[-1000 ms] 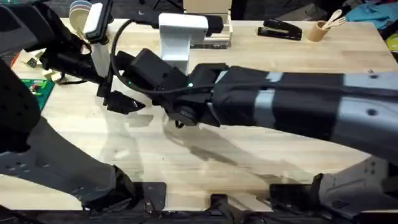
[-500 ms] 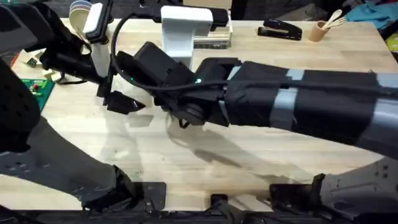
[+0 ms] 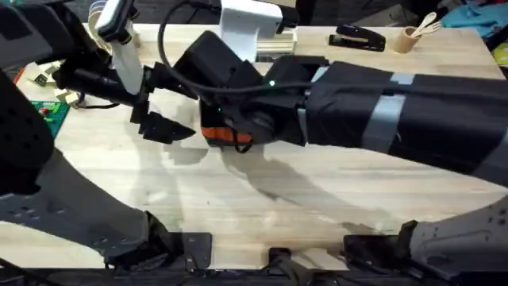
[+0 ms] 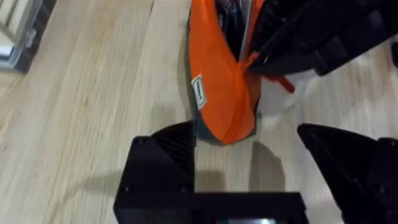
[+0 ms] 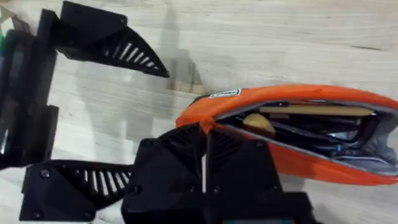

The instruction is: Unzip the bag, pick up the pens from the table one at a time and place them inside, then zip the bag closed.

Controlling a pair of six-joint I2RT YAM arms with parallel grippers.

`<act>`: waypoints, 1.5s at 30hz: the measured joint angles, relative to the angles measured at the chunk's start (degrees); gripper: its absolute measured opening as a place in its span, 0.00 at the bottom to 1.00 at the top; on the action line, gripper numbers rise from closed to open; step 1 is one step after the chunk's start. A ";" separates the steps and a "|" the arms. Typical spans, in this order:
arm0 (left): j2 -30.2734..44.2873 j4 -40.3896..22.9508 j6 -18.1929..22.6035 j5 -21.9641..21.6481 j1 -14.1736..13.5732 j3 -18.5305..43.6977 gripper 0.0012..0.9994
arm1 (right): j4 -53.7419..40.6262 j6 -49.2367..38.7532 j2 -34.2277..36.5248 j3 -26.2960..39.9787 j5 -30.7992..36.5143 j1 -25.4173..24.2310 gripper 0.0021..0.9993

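**Zip half closed, pouch free to slide**

On the table (image 4: 81, 93) lay the orange bag (image 5: 292, 99), mouth partly open, a tan pen (image 5: 317, 110) inside. My right gripper (image 5: 204, 134) was clenched on the zipper pull at the bag's end; my left gripper (image 4: 249, 143) stood released beside it. I feared the unheld bag would drag along. I could not read its small white label (image 4: 198, 92).

Matte black arms with grey bands, black cables, ribbed triangular fingers (image 5: 118, 46), green indicator lights.
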 joint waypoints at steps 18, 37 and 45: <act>5.28 3.57 -3.75 2.02 -8.18 0.04 0.99 | 0.03 0.02 -0.43 0.00 -2.67 -1.90 0.03; 8.96 3.71 -4.54 5.96 -9.96 0.04 0.86 | 0.01 0.02 -0.43 0.00 -2.84 -2.01 0.03; 8.96 4.31 -4.70 4.60 -9.96 0.11 0.10 | -0.06 0.02 -0.42 0.00 -3.22 -2.01 0.03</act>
